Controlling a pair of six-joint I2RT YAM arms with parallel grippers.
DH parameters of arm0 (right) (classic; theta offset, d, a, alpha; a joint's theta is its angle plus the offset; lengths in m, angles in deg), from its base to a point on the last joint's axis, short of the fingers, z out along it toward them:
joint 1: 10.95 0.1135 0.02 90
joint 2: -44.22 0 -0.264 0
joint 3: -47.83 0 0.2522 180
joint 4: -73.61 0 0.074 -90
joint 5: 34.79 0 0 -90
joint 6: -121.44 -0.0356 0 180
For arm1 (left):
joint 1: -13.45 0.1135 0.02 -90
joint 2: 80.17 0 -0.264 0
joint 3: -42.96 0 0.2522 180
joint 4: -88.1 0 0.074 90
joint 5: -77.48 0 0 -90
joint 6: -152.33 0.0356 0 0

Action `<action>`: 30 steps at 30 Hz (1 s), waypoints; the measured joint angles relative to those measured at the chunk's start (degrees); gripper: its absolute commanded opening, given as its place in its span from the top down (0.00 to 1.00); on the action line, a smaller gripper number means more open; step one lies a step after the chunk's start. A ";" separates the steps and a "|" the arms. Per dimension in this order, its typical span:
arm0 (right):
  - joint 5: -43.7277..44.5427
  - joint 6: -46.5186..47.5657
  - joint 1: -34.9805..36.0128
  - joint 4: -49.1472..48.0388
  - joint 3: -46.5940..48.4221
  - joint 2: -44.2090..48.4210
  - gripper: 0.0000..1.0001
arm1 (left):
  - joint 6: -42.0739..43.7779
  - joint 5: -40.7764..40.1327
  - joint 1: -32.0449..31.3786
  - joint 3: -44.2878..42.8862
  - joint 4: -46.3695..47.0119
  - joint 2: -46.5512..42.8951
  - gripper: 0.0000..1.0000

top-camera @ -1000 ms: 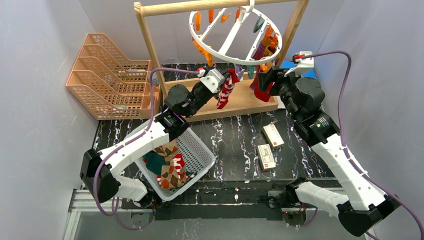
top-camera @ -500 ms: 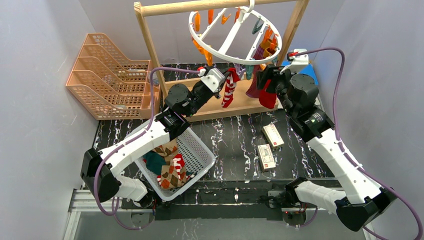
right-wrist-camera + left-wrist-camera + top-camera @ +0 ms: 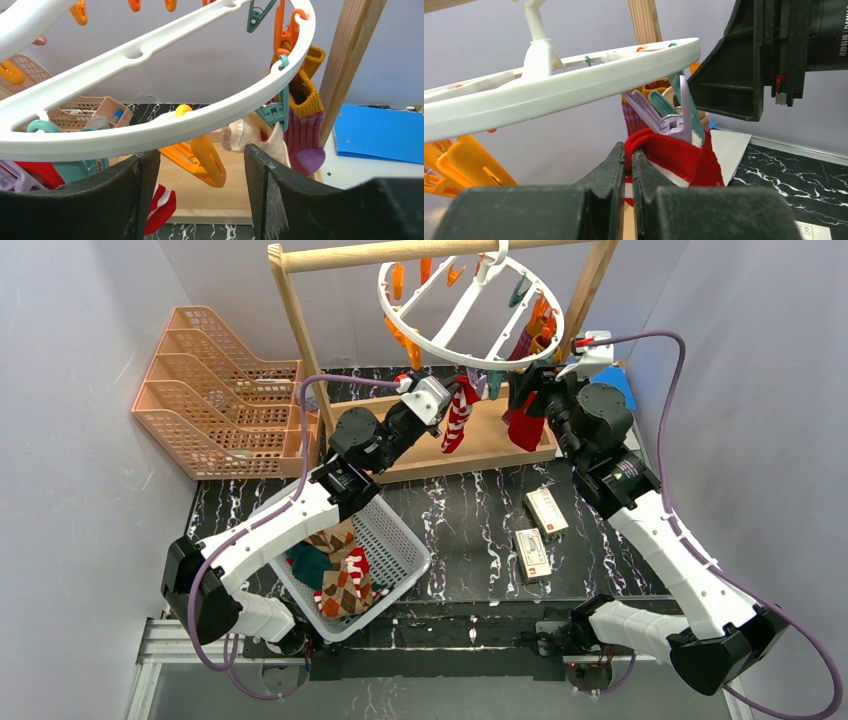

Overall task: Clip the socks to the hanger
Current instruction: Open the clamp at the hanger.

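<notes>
The hanger (image 3: 470, 362), a white ring, hangs from the wooden rack. My left gripper (image 3: 447, 405) is shut on the cuff of a red and white striped sock (image 3: 458, 420) and holds it just under the ring. In the left wrist view the cuff (image 3: 674, 155) sits against a purple clip (image 3: 674, 125) below the ring (image 3: 574, 87). My right gripper (image 3: 200, 157) stands open under the ring (image 3: 150, 130), with an orange clip (image 3: 207, 165) hanging between its fingers. A maroon sock with an orange cuff (image 3: 300, 125) and a cream sock (image 3: 250, 137) hang clipped.
A white basket (image 3: 400, 540) at the near left holds argyle (image 3: 345, 590), teal (image 3: 308, 565) and striped socks. The wooden rack (image 3: 300, 330) stands behind. An orange file tray (image 3: 215, 400) is at the left. Two small boxes (image 3: 546, 512) and a blue folder (image 3: 380, 132) lie at the right.
My right gripper has risen and moved left, up under the ring's rim. The left gripper has barely moved and still holds the striped sock.
</notes>
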 measured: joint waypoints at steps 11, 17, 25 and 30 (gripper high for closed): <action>0.13 -0.24 0.00 -0.70 0.22 -0.63 0.42 | 0.24 -0.02 0.00 0.00 0.02 0.00 1.00; 0.11 -0.37 0.02 -0.72 0.39 -0.66 0.36 | 0.42 0.00 0.00 0.00 0.02 0.00 1.00; -0.11 -0.90 0.04 -0.70 1.36 -0.79 0.34 | 0.42 0.00 0.00 0.00 0.02 0.00 1.00; -0.35 -1.07 0.07 -0.70 1.36 -0.79 0.41 | 0.42 0.00 0.00 0.00 0.02 0.00 1.00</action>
